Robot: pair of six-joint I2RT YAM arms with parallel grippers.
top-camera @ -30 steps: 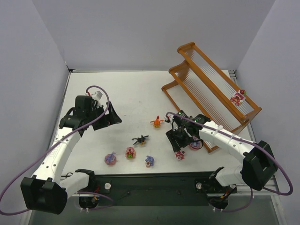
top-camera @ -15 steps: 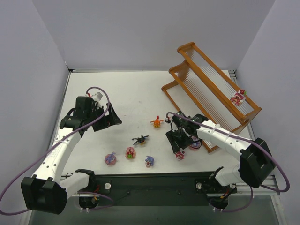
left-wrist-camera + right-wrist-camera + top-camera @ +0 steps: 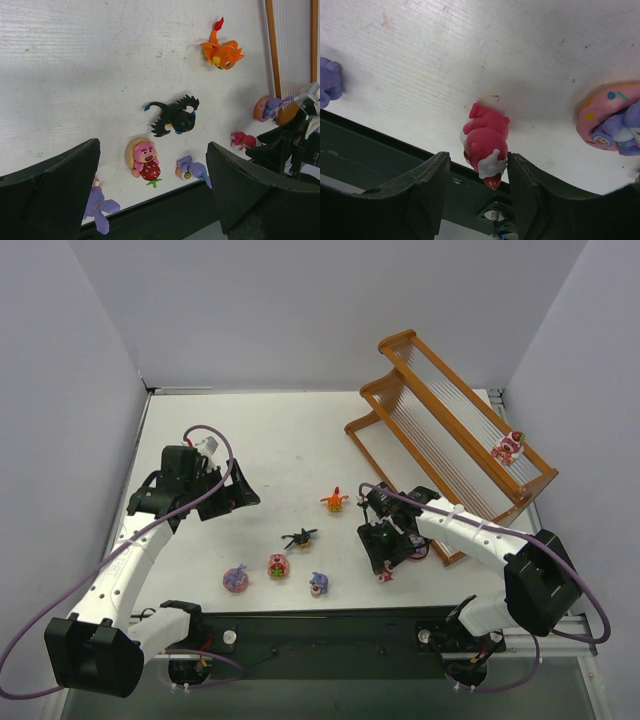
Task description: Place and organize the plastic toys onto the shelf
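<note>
Left gripper [image 3: 152, 150] hangs spread wide and empty, well left of the shelf [image 3: 398, 343]. The black winged toy [image 3: 299, 537] and four more lie loose between it and that rack. Over to the right gripper [image 3: 479, 156]: in the last second it has dropped over the red bear [image 3: 485, 137], just off the shelf's near corner. Its jaws are parted around the toy, one finger brushing it, a gap on the other side, so no pinch yet. A pink bear [image 3: 508, 447] already sits at the shelf's right end, so this looks like pick number two.
</note>
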